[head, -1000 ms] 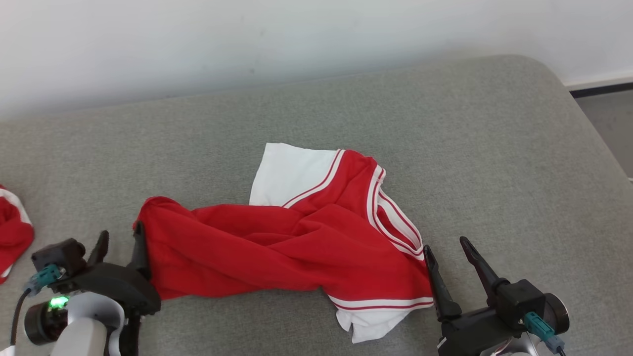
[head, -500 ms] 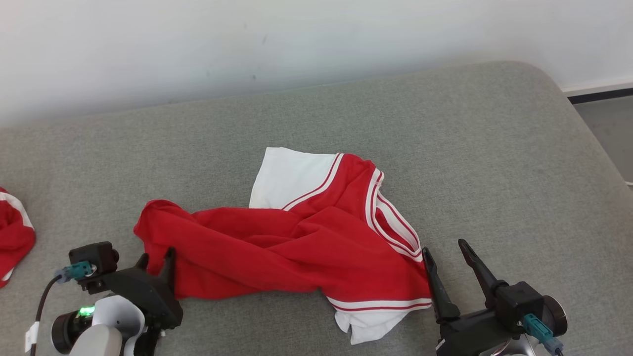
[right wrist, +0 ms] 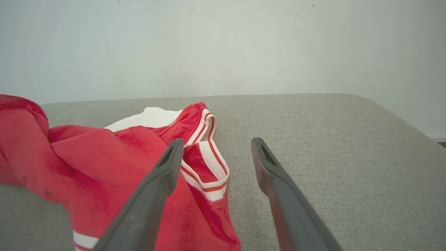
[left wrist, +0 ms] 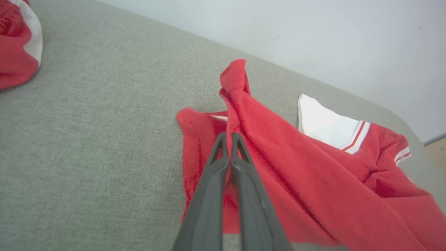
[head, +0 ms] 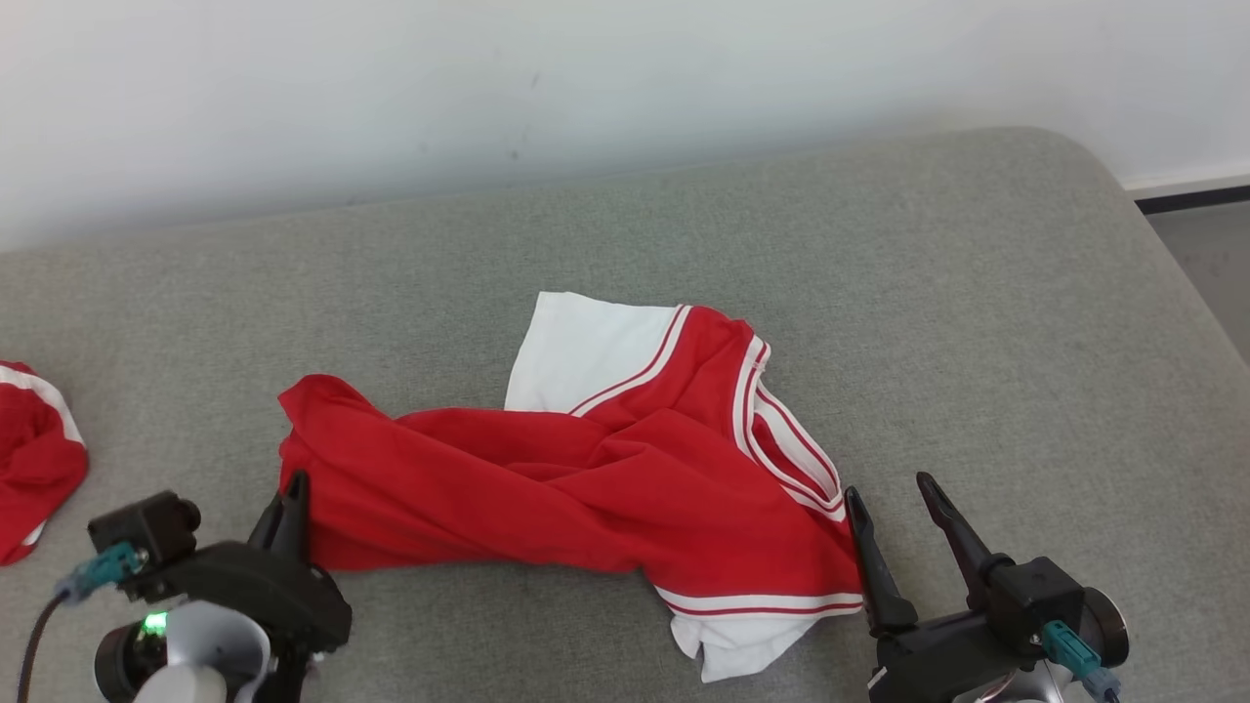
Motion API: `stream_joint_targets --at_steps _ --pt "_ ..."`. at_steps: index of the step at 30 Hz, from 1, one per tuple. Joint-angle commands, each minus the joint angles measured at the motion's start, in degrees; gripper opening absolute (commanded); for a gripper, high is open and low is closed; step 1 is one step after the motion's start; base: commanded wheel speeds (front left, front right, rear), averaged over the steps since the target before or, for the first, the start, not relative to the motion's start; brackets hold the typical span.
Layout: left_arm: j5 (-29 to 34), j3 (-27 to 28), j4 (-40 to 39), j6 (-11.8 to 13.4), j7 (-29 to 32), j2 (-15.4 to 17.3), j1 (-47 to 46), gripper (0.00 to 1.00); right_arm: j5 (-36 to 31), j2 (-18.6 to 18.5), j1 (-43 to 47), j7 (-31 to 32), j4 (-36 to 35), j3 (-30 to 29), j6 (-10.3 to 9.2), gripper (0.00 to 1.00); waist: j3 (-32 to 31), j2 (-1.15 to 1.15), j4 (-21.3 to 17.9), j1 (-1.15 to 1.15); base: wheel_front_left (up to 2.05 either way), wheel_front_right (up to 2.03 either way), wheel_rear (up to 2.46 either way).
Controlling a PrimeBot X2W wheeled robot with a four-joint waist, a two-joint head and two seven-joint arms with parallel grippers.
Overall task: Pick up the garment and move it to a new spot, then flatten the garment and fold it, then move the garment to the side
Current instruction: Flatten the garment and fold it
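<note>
The garment (head: 586,478) is a red top with white sleeves and striped trim, lying crumpled in the middle of the grey padded surface (head: 977,322). My left gripper (head: 291,500) is at the garment's left end, shut on a fold of red cloth. In the left wrist view the gripper (left wrist: 227,136) has its two fingers pressed together with the garment (left wrist: 296,167) pinched between them. My right gripper (head: 891,491) stands open just beside the garment's right edge, near the collar. The right wrist view has the gripper (right wrist: 217,142) open, its left finger over the garment (right wrist: 104,157).
A second red and white garment (head: 34,459) lies at the surface's left edge, also in the left wrist view (left wrist: 17,42). A pale wall runs behind the surface. The rounded right corner drops to the floor (head: 1211,254).
My left gripper has closed from wide open onto the garment's left end, and that end now stands up slightly. The right gripper has stayed open in place. The camera has shifted a little.
</note>
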Motion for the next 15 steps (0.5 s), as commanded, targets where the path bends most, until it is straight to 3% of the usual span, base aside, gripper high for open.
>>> stream_joint_targets --at_steps 1,5,10,15 --pt "-0.1 0.3 -1.8 -0.2 -1.0 -0.2 2.0 0.0 -0.2 0.1 0.4 -0.3 0.1 -0.3 -0.13 1.0 -0.5 0.0 0.6 0.0 0.0 0.0 0.0" --pt "-0.8 1.0 -8.6 0.3 -2.7 -0.7 7.2 0.0 0.0 0.2 1.0 -0.2 0.2 -0.4 -0.13 1.0 -1.2 0.0 1.7 0.0 0.0 0.0 0.0" --pt "-4.7 3.1 -15.8 -1.7 -7.0 -3.2 13.4 0.0 0.0 0.2 1.4 0.0 0.0 -0.7 -0.13 1.0 -1.7 0.0 2.5 0.0 0.0 0.0 0.0" --pt "-6.5 4.4 -16.5 -2.3 -10.1 -4.3 18.6 0.0 0.0 0.2 1.3 0.1 -0.1 -0.5 -0.13 1.0 -2.0 0.0 2.6 0.0 0.0 0.0 0.0"
